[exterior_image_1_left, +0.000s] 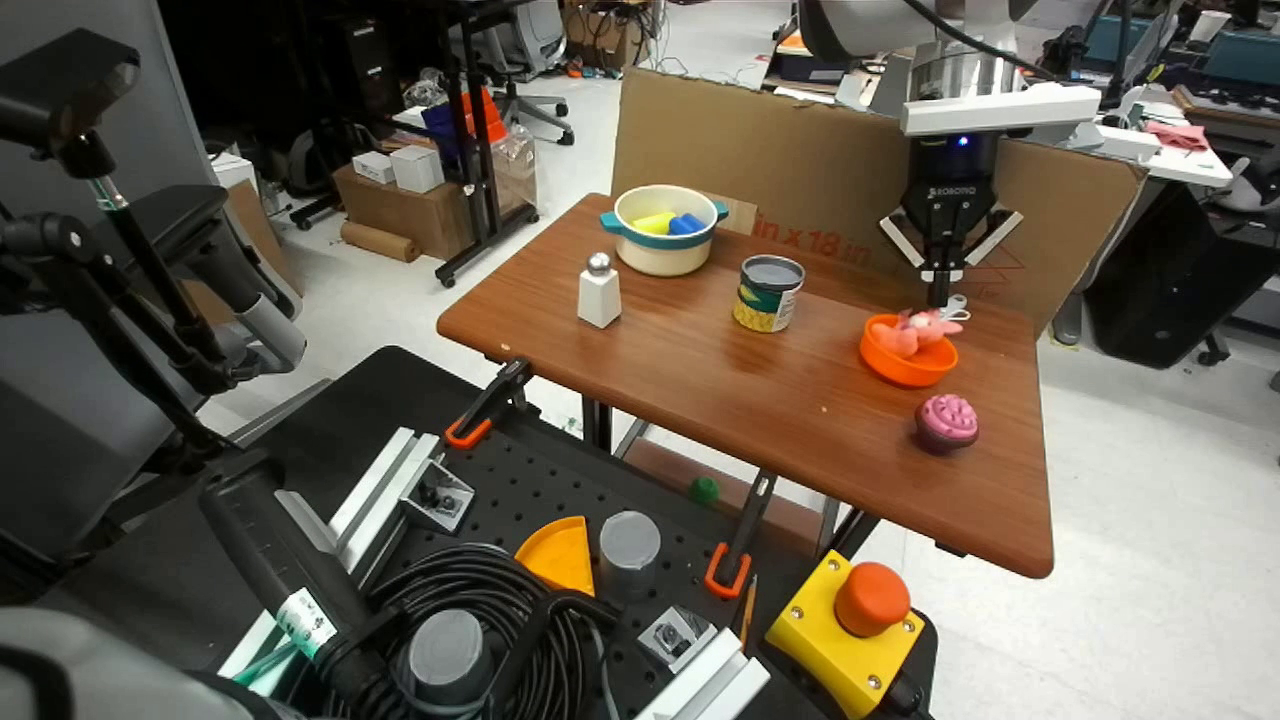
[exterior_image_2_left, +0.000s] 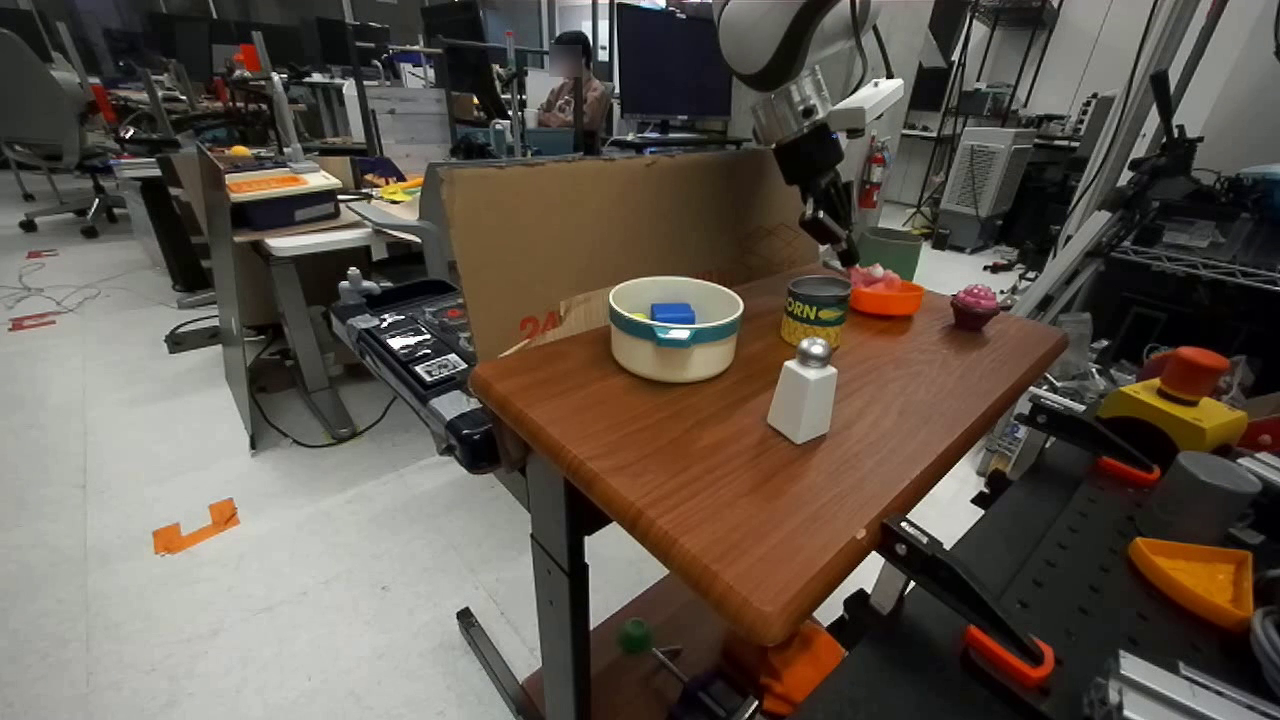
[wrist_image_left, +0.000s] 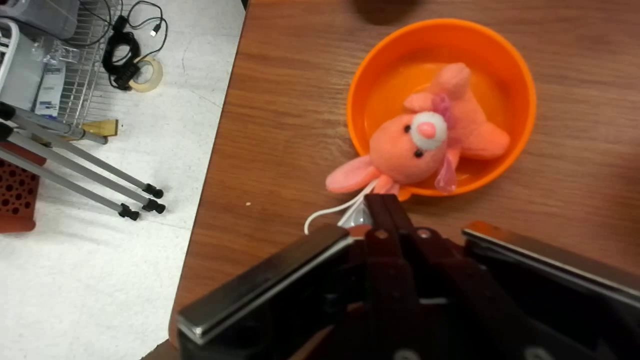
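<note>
Near the wrist view's centre, the gripper (wrist_image_left: 383, 198) stands narrow, fingertips together. The pink plush rabbit (wrist_image_left: 425, 137) lies mostly inside the orange bowl (wrist_image_left: 387, 85), upper right; contact cannot be determined.

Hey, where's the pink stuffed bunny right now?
In the wrist view's upper half, right of center, the pink stuffed bunny lies in the orange bowl, one ear poking out, close to the closed gripper.
</note>
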